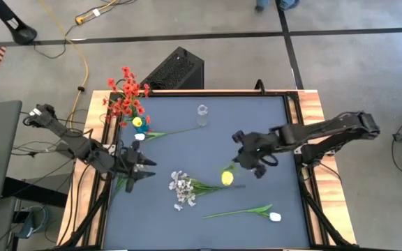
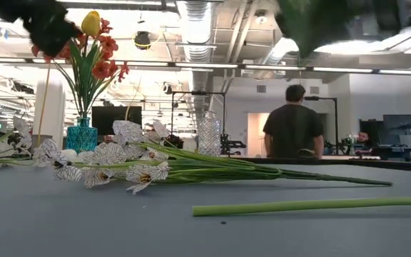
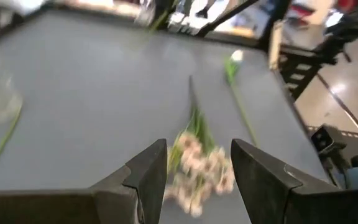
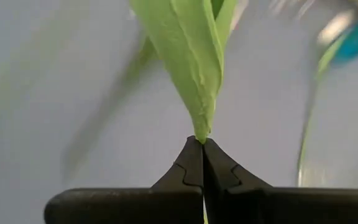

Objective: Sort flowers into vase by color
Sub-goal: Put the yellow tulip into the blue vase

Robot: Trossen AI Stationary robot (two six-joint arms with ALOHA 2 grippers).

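Observation:
My right gripper [image 1: 237, 164] hangs above the middle of the table, shut on a leaf of a yellow tulip [image 1: 227, 178]. My left gripper [image 1: 145, 167] [image 3: 194, 180] is open near the left edge and faces a spray of small white blossoms [image 1: 181, 187] [image 3: 197, 168] that lies flat on the table. A white tulip [image 1: 276, 217] lies on its side near the front edge. At the back left, a teal vase [image 2: 82, 135] holds red blossoms [image 1: 125, 97] and a yellow tulip [image 2: 91, 23]. Beside that vase lies another white bud [image 1: 139, 137]. My right gripper pinches the pointed tip of a green leaf [image 4: 201, 127] between its two fingertips. The leaf widens away from the fingers. The yellow bud [image 1: 227, 178] shows beside the gripper from above. Whether the flower is clear of the table I cannot tell.
A clear glass vase [image 1: 202, 113] [image 2: 207, 133] stands at the back middle. The white tulip's long stem [image 2: 312, 205] lies across the front right. A black box [image 1: 176, 70] sits behind the table. A person [image 2: 293, 121] stands in the room beyond.

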